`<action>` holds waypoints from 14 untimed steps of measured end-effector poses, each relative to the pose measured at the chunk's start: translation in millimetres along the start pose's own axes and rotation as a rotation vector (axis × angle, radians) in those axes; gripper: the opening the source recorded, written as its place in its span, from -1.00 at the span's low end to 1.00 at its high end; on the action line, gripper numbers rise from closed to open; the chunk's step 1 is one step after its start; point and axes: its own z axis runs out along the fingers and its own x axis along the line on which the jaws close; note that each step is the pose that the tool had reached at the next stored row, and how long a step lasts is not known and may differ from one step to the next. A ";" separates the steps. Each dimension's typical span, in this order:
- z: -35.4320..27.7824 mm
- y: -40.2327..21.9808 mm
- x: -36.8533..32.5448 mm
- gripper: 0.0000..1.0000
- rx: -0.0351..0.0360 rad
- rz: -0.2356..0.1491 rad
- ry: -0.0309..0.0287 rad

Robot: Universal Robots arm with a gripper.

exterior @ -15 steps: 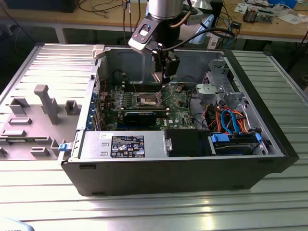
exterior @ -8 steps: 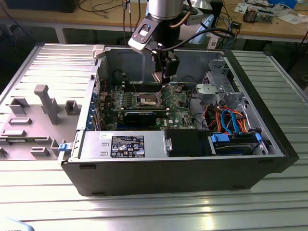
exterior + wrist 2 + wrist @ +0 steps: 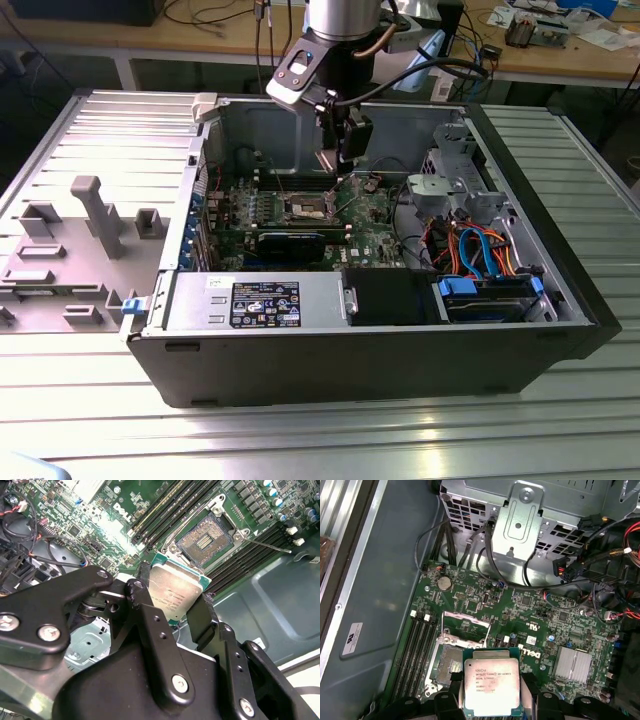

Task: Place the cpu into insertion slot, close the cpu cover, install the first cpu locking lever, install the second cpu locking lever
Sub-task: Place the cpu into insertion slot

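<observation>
**Exterior view:** The gripper [image 3: 343, 165] hangs inside the open computer case [image 3: 400, 370], over the motherboard [image 3: 370, 240] and just beside the insertion slot [image 3: 303, 208].

**Second wrist view:** The jaws are closed partway on the cpu [image 3: 180, 582], pinching two opposite edges, with its metal top towards the camera. The chip is held above the board, clear of the slot, which lies open and empty. One locking lever [image 3: 267, 545] stands released.

**First wrist view:** The cpu cover [image 3: 466, 625] is swung up off the slot.

**Judgement:** No step is complete. Seating the chip, closing the cover and setting both levers are outstanding.
</observation>
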 end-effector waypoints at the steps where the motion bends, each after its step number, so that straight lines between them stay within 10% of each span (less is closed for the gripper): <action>1: 0.0 0.0 0.0 0.08 0.0000 0.001 0.0000; 14: 0.3 0.0 0.0 0.08 -0.0001 0.008 -0.0007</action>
